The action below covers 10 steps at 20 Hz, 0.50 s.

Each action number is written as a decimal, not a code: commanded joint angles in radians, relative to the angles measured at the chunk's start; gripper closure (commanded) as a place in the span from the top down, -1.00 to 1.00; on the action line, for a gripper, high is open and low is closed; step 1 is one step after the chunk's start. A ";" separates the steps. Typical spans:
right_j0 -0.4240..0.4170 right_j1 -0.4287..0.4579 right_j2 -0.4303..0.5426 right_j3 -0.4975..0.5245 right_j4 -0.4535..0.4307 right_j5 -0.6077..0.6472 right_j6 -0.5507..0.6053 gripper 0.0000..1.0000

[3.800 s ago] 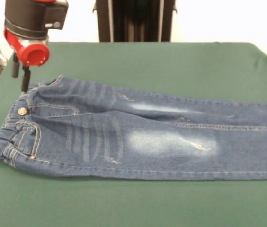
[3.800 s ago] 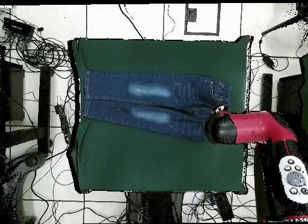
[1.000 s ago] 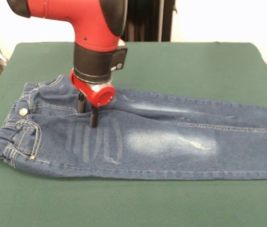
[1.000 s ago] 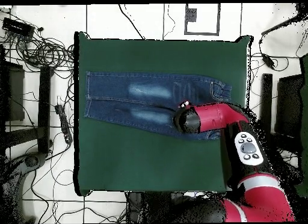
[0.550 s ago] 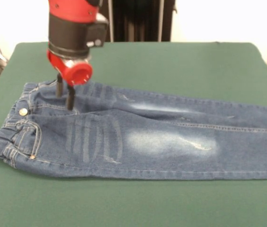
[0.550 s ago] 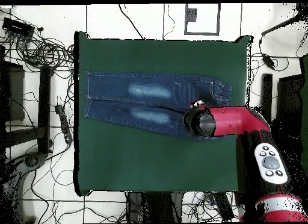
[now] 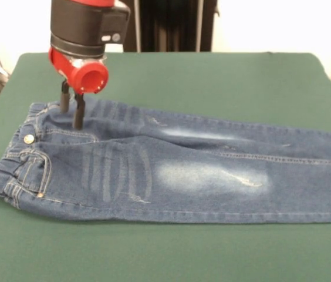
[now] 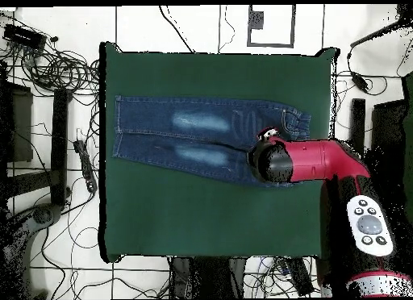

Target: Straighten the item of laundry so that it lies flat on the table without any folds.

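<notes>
The blue denim jeans (image 7: 171, 170) lie spread along the green table (image 7: 224, 76), waistband at the left, legs running off to the right, with whitish thigh patches and a metal button by the waist. In the overhead view the jeans (image 8: 193, 135) lie across the table's (image 8: 210, 216) upper half, waistband at the right. My gripper (image 7: 71, 114) hangs from the red and black arm over the jeans' upper hip, just behind the waistband. Its two black fingers stand apart and hold nothing, tips at or just above the denim. In the overhead view the arm's head (image 8: 270, 161) hides them.
Cables and stands lie on the floor around the table in the overhead view. The robot's black pedestal (image 7: 165, 23) stands at the table's far edge. Bare green cloth runs along the table's near side in the front view.
The gripper has moved from the mid-thigh area back toward the waistband and lifted a little. The jeans lie as before.
</notes>
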 commanded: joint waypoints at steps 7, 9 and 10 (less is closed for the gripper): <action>0.060 0.181 -0.021 0.054 -0.049 -0.102 -0.027 1.00; 0.065 0.183 -0.035 0.050 -0.055 -0.095 -0.026 1.00; 0.066 0.183 -0.043 0.049 -0.060 -0.092 -0.028 1.00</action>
